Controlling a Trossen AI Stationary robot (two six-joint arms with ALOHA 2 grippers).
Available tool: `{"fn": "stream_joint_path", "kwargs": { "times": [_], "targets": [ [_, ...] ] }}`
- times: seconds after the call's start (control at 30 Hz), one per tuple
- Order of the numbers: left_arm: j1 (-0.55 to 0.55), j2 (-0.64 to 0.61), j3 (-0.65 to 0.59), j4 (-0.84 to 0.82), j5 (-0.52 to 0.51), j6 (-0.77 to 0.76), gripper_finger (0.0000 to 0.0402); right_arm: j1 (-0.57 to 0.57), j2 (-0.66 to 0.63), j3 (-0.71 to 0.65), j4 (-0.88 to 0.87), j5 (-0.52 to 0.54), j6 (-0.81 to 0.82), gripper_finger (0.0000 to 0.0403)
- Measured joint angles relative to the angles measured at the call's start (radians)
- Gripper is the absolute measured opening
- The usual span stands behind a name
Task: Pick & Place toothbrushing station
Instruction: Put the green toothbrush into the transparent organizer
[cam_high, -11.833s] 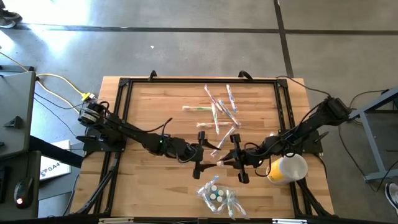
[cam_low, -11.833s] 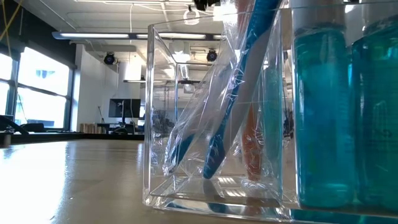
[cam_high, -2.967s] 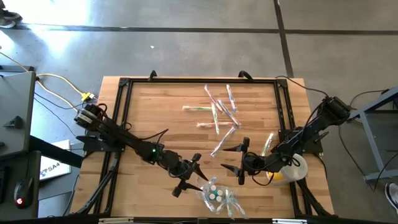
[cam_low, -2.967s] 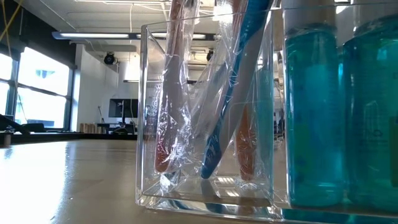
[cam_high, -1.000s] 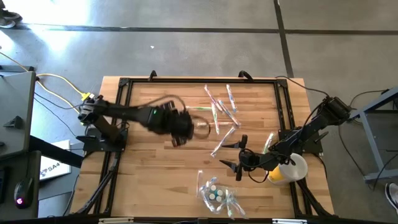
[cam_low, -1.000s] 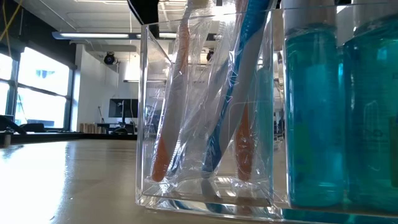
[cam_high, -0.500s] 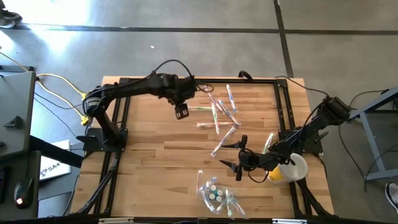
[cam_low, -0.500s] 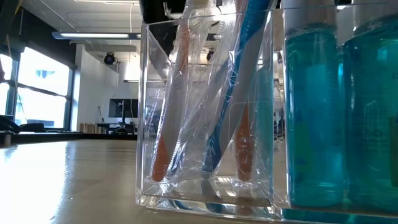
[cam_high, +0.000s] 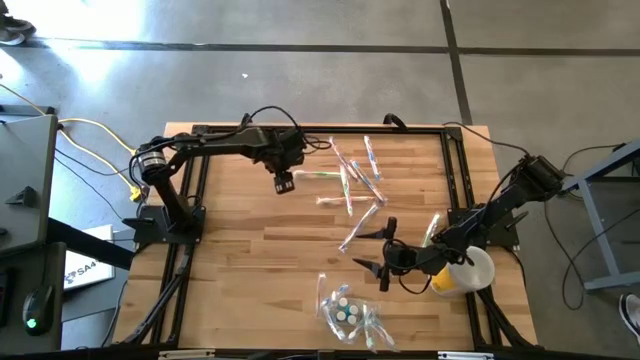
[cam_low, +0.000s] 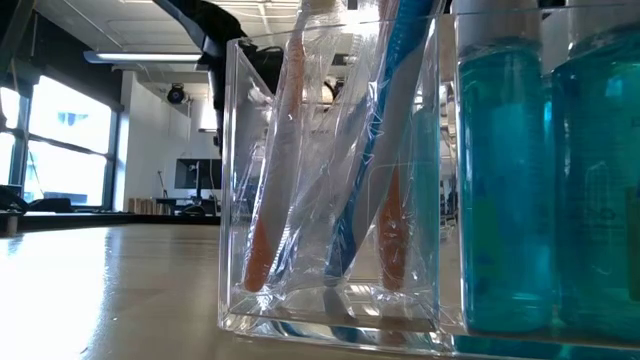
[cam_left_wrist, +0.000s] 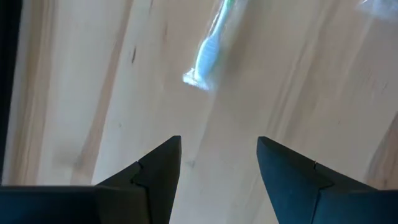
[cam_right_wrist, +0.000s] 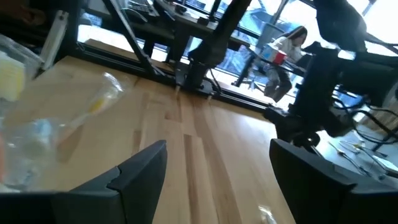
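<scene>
Several plastic-wrapped toothbrushes (cam_high: 355, 172) lie loose on the far middle of the wooden table. A clear holder (cam_high: 347, 312) near the front edge has wrapped orange and blue toothbrushes (cam_low: 330, 180) standing tilted in it, handles down on its floor, next to teal bottles (cam_low: 545, 180). My left gripper (cam_high: 283, 181) is open and empty above the table, just left of a green-and-blue wrapped toothbrush (cam_high: 318, 174), which also shows in the left wrist view (cam_left_wrist: 208, 50). My right gripper (cam_high: 383, 255) is open and empty, well above the table right of centre.
A yellow-and-white cup (cam_high: 462, 272) stands at the right, by my right arm. One wrapped toothbrush (cam_high: 431, 230) lies near the right rail. A black frame (cam_high: 200, 140) runs around the table. Bare wood lies at the left and centre.
My left gripper has swung from the table's left middle toward the far edge and is moving beside the green-and-blue toothbrush, still open. The holder has gained another orange toothbrush at its left.
</scene>
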Motion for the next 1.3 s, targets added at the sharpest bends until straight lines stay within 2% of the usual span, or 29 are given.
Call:
{"fn": "stream_joint_path", "kwargs": {
  "times": [0.23, 0.37, 0.5, 0.87, 1.2, 1.3],
  "targets": [
    [-0.001, 0.012, -0.004, 0.247, 0.066, 0.031, 0.0203, -0.056, 0.000, 0.000, 0.000, -0.110, 0.050, 0.0276],
    [0.005, 0.050, -0.005, 0.284, 0.079, 0.040, 0.0203, -0.087, 0.000, 0.000, -0.014, -0.174, 0.125, 0.0276],
    [0.023, 0.096, -0.004, 0.331, 0.140, -0.012, 0.0203, -0.099, 0.000, 0.000, -0.051, -0.223, 0.130, 0.0276],
    [0.072, 0.205, 0.003, 0.339, 0.152, -0.162, 0.0203, -0.099, 0.000, 0.000, -0.061, -0.245, 0.171, 0.0276],
    [0.070, 0.253, 0.008, 0.330, 0.143, -0.188, 0.0202, -0.099, 0.000, 0.000, -0.065, -0.245, 0.180, 0.0276],
    [0.070, 0.256, 0.009, 0.295, 0.126, -0.188, 0.0190, -0.099, 0.000, 0.000, -0.071, -0.246, 0.180, 0.0276]
  ]
}}
